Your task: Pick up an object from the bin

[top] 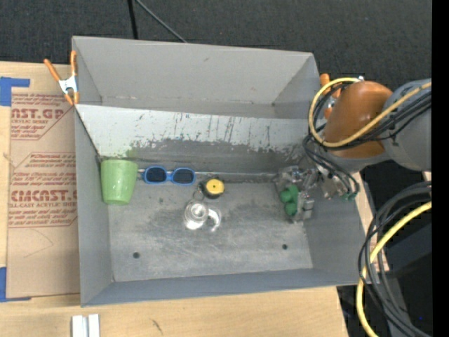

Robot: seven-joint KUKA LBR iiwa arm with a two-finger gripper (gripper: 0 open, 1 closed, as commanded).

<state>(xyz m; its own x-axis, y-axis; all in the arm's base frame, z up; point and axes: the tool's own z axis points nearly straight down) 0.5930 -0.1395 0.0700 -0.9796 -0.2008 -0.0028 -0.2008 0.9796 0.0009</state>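
Well apart from the green plastic cup, on the far side of the grey bin from it, the pincer is down at the bin's floor. A small green block-like thing lies right against the pincer's cup-facing side. It touches the metal there, but whether it sits inside the grip is hidden. Whether the pincer is apart or together I cannot tell, as its tip is lost among brackets and wires.

Just beside the cup, on the side toward the arm, lie blue sunglasses along the foot of the back wall. Beyond them from the cup is a small round yellow piece. Near that piece, a little out from the back wall, rests a clear, shiny object — possibly glass. Above the pincer, the arm's orange cover is looped with yellow cables.
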